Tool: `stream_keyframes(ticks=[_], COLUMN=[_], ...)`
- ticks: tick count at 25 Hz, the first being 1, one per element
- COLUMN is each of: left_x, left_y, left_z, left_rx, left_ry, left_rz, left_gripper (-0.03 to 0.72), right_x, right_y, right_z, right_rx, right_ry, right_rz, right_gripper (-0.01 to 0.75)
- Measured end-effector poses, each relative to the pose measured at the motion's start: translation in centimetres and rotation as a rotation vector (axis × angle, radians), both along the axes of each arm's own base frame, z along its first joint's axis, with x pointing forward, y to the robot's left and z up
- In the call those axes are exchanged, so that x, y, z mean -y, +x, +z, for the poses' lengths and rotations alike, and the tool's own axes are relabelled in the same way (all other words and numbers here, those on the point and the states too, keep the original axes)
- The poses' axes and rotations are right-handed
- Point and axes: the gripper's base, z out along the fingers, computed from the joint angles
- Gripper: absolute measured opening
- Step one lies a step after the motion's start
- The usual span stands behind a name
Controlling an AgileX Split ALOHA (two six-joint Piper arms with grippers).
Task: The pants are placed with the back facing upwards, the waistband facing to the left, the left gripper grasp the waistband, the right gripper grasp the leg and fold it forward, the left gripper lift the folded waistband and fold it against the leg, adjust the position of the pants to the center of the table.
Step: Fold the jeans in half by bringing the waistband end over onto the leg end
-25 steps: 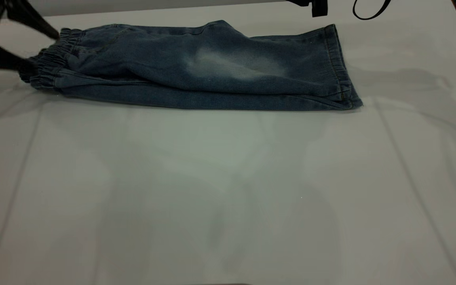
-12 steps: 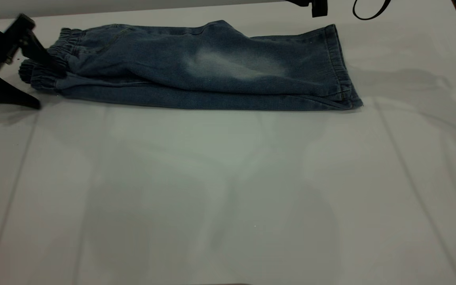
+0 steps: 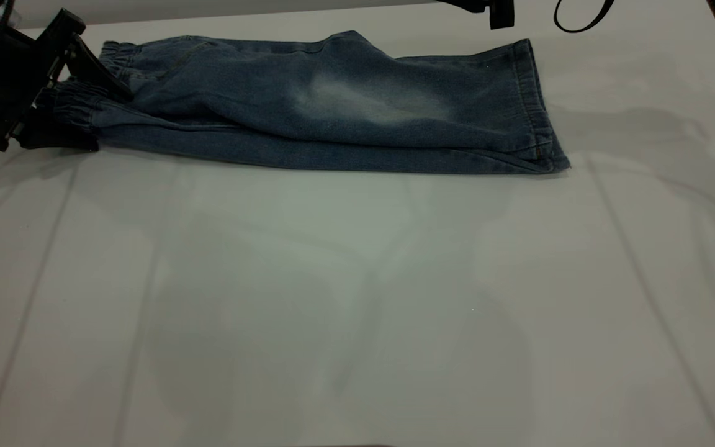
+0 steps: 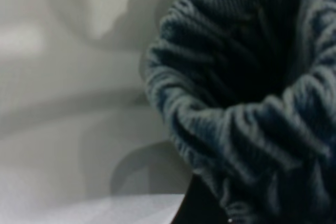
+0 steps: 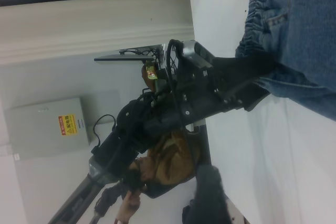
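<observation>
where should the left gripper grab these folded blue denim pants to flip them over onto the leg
Best at the gathered, darker elastic waistband, coming in from the pants' left end. Folded, it forms a thick ruched edge standing off the white table, so fingers can straddle it. The left gripper is already there, one finger above the band and one below.
</observation>
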Motion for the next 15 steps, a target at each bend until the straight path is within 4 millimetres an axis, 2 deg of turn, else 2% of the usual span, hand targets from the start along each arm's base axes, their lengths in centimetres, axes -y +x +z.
stream_keyframes(ticks=[3, 5, 6, 9, 10, 12, 15], left_x=[-0.2, -0.2, -0.2, 0.5, 0.9, 1.7, 3.0], left_y=[0.1, 0.3, 0.4, 0.6, 0.7, 1.0, 1.2], left_z=[0.0, 0.0, -0.1, -0.4, -0.4, -0.2, 1.2], left_rx=[0.005, 0.01, 0.014, 0.027, 0.034, 0.056, 0.111], left_ry=[0.01, 0.021, 0.031, 0.06, 0.072, 0.096, 0.138], left_rz=[0.024, 0.048, 0.054, 0.051, 0.045, 0.02, -0.061], left_gripper=[0.552, 0.486, 0.437, 0.165, 0.114, 0.089, 0.087], right_x=[0.0, 0.0, 0.0, 0.0, -0.1, -0.3, -1.2], right_y=[0.0, 0.0, 0.0, 0.0, -0.1, -0.2, -0.2], right_z=[0.0, 0.0, 0.0, 0.0, -0.1, -0.2, -0.9], right_rx=[0.0, 0.003, 0.006, 0.016, 0.02, 0.024, 0.016], right_ry=[0.0, -0.003, -0.003, -0.011, -0.016, -0.035, -0.115], right_rz=[0.0, 0.002, 0.002, 0.008, 0.013, 0.029, 0.014], right_gripper=[0.47, 0.47, 0.47, 0.47, 0.47, 0.47, 0.47])
